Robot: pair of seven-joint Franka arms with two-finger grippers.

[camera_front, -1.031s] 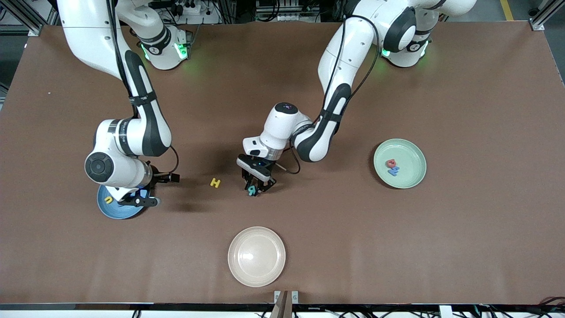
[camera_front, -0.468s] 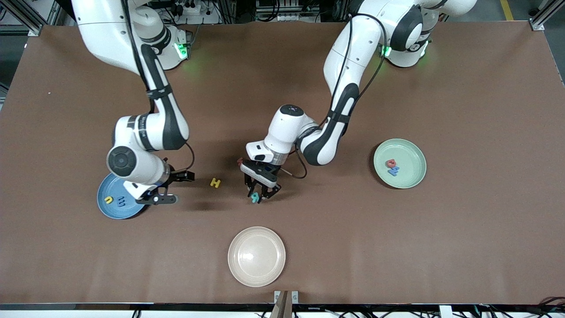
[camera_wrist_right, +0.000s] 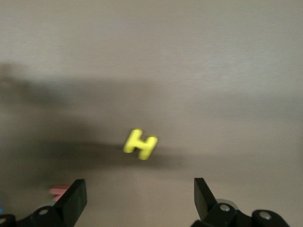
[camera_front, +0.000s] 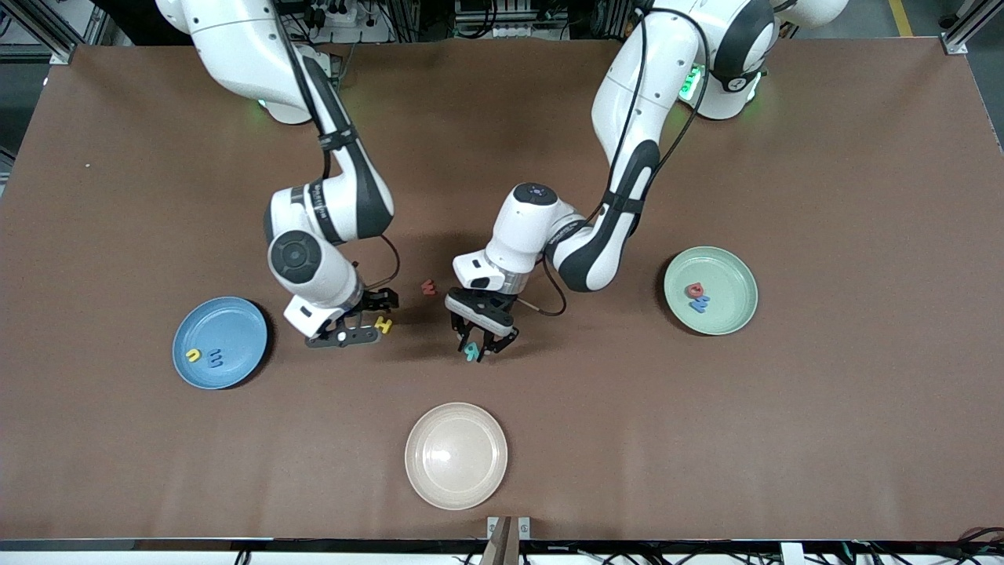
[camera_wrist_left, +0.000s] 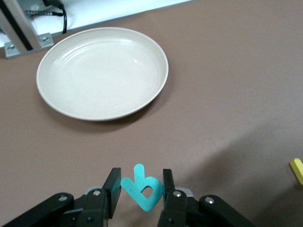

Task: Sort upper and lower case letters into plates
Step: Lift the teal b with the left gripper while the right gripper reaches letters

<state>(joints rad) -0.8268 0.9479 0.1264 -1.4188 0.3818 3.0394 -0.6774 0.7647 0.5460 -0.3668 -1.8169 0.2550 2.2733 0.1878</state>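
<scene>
My left gripper (camera_front: 475, 344) is shut on a teal letter (camera_front: 471, 351) and holds it just above the table's middle; in the left wrist view the teal letter (camera_wrist_left: 143, 189) sits between the jaws (camera_wrist_left: 140, 190). My right gripper (camera_front: 362, 329) is open and empty, over the table beside a yellow H (camera_front: 383, 323); the H (camera_wrist_right: 140, 144) lies ahead of its spread fingers (camera_wrist_right: 139, 198). A red letter (camera_front: 427, 287) lies farther from the front camera than the H. The blue plate (camera_front: 227, 326) holds a yellow letter (camera_front: 193, 355) and a blue one (camera_front: 215, 359). The pale green plate (camera_front: 729, 275) holds a red letter (camera_front: 693, 290) and a blue one (camera_front: 700, 302).
An empty cream-white plate (camera_front: 456, 455) stands near the table's front edge, nearer the front camera than both grippers; it also shows in the left wrist view (camera_wrist_left: 102, 72). The blue plate is toward the right arm's end, the green plate toward the left arm's end.
My right gripper has left the blue plate, where a blue letter now lies, and moved to the yellow H. My left gripper has moved with the teal letter toward the green plate.
</scene>
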